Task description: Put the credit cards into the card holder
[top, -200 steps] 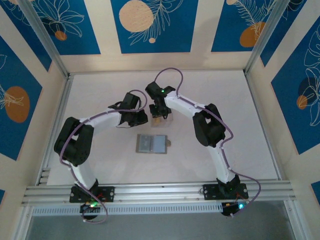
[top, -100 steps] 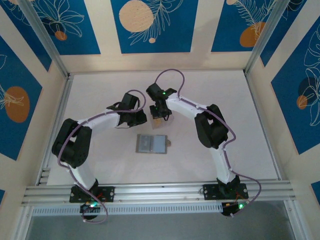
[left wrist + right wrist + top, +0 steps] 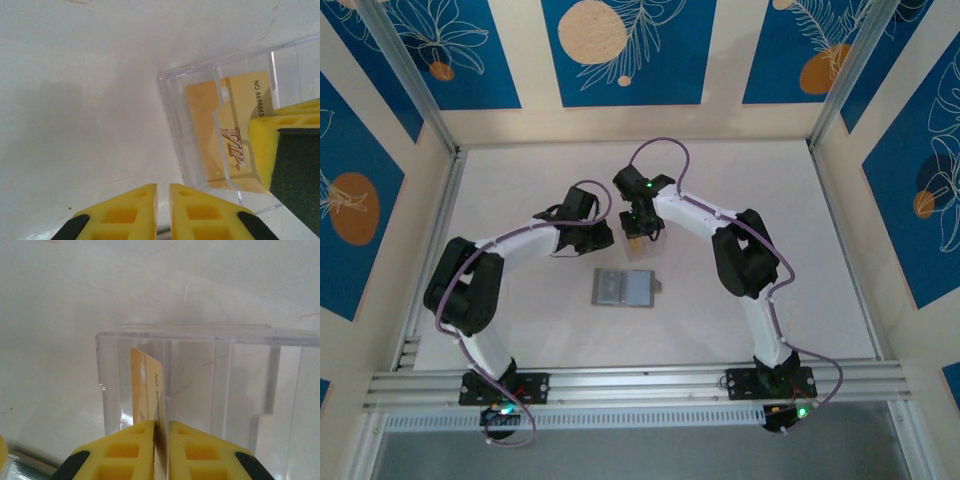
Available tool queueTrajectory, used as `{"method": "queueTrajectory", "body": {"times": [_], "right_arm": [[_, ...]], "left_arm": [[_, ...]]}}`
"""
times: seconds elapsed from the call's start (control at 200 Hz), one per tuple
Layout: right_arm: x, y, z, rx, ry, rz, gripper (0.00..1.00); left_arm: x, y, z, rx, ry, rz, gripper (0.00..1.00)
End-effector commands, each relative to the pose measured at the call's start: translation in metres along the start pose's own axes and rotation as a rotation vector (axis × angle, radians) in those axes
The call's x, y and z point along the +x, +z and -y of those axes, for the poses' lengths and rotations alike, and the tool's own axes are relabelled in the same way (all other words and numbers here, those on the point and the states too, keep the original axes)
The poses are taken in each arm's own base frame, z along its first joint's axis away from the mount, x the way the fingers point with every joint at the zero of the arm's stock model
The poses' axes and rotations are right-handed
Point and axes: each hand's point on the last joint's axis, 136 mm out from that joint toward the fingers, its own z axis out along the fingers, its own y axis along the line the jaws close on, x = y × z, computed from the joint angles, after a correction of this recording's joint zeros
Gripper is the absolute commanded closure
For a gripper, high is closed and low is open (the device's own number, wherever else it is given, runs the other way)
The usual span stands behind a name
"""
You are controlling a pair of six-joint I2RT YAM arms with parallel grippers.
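A tan VIP card stands on edge inside the clear plastic case, at the far middle of the table. The right gripper has its near edge between its pads, not yet pressed tight on it. Just to its left, the left gripper has its pads drawn almost together with only a slit between them, holding nothing. The grey card holder lies flat nearer the arms, apart from both. I'd worry that the card may scrape the case wall as it lifts and drag the light case along, or twist in so narrow a pinch. I count one card, one case, one holder.
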Motion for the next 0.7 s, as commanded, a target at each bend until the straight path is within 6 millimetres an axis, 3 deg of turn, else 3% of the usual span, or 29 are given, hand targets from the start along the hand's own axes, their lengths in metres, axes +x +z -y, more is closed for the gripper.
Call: {"method": "queueTrajectory", "body": {"times": [0.0, 0.245, 0.475, 0.69], "right_arm": [[-0.003, -0.024, -0.005, -0.037, -0.014, 0.013, 0.84], [-0.005, -0.029, -0.006, -0.136, 0.031, 0.009, 0.83], [-0.006, -0.034, -0.003, -0.150, 0.041, 0.013, 0.92], [-0.001, -0.026, -0.005, -0.128, 0.021, -0.013, 0.75]], "left_arm": [[-0.007, -0.002, 0.001, 0.014, -0.001, 0.018, 0.86], [-0.009, -0.001, 0.008, 0.038, 0.005, 0.009, 0.86], [-0.010, 0.000, 0.009, 0.045, 0.007, 0.007, 0.86], [-0.009, 0.002, 0.010, 0.050, 0.010, -0.001, 0.86]]}}
